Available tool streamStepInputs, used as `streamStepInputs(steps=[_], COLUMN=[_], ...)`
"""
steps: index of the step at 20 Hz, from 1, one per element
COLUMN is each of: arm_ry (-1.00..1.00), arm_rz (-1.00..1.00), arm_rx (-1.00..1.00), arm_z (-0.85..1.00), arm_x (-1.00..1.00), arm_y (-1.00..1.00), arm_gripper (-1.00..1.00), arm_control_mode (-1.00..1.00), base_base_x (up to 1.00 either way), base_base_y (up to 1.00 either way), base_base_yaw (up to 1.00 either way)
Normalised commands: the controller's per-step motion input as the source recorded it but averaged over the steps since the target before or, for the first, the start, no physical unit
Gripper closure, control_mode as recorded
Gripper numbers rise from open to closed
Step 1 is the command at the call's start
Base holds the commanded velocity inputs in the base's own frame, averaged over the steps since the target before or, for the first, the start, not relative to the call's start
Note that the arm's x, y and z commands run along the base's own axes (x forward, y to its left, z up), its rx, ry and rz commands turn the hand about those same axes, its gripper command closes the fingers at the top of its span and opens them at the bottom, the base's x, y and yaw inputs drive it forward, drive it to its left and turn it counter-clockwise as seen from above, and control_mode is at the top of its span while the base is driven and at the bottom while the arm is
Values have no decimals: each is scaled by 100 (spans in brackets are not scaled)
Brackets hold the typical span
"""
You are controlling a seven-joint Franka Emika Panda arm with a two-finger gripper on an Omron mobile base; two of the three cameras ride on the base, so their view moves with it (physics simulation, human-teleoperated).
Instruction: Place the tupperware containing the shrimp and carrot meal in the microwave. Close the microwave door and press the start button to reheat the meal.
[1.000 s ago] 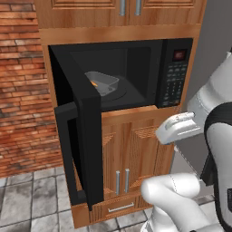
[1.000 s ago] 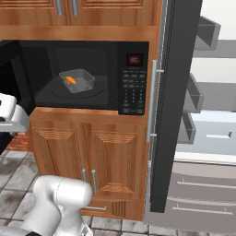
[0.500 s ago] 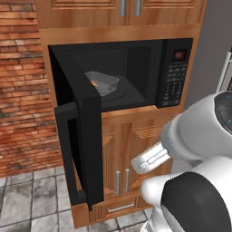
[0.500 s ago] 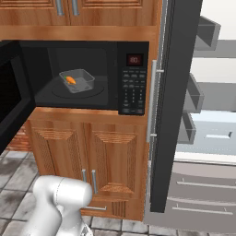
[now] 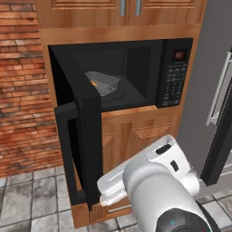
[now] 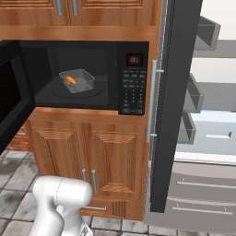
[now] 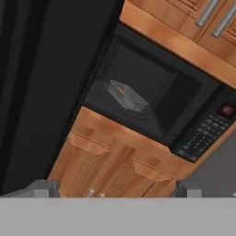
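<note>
Nearest in the hand view, the gripper (image 7: pixel 113 189) shows as two grey finger tips (image 7: pixel 42 188) at the bottom edge, set far apart with nothing between them: the jaws stand wide open and empty. In the left base view the arm's white bulk fills the lower right and the gripper shows at its left edge.

Next comes the microwave door (image 5: pixel 78 136), swung out to about nine o'clock of the oven's mouth. It is a broad black panel with a thick vertical bar handle (image 5: pixel 67 152); in the right base view its left part is cut off by the frame, and in the hand view it is a dark slab over the left side.

Below the oven are wooden cabinet doors (image 6: pixel 87 159) with metal pulls.

Farther in, the microwave (image 5: pixel 136 74) sits open in the wooden surround. The keypad panel (image 6: pixel 133 90) lies at three o'clock of the cavity, with a small red display (image 6: pixel 134 59) above it; the digits and key legends are too small to read, and no brand shows.

Deepest, the tupperware (image 6: pixel 76 80) rests on the cavity floor, on the round turntable: a shallow grey translucent tub with a flared rim. The shrimp and carrot meal (image 6: pixel 70 79) is a small orange spot inside, toward the tub's nine o'clock end; single pieces cannot be made out. In the left base view the door hides the tub's left end.

At three o'clock of the oven stands a tall grey fridge door (image 6: pixel 173 106), open, with grey shelf bins (image 6: pixel 193 94) beyond.
</note>
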Motion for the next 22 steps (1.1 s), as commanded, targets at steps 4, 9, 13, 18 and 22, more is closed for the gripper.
streamStepInputs(steps=[4,9,13,18,22], arm_ry=[-24,-23,-21,-9,-1], arm_rz=[0,0,0,-1,-5], arm_rx=[-3,-7,-11,-11,-13], arm_z=[0,0,0,-13,-21], arm_x=[-14,-3,-1,17,52], arm_y=[83,95,96,78,64], arm_gripper=[-100,-100,-100,-100,-100], arm_control_mode=[-100,-100,-100,-100,-100], base_base_x=[0,0,0,0,0], base_base_y=[0,0,0,0,0], base_base_yaw=[0,0,0,0,0])
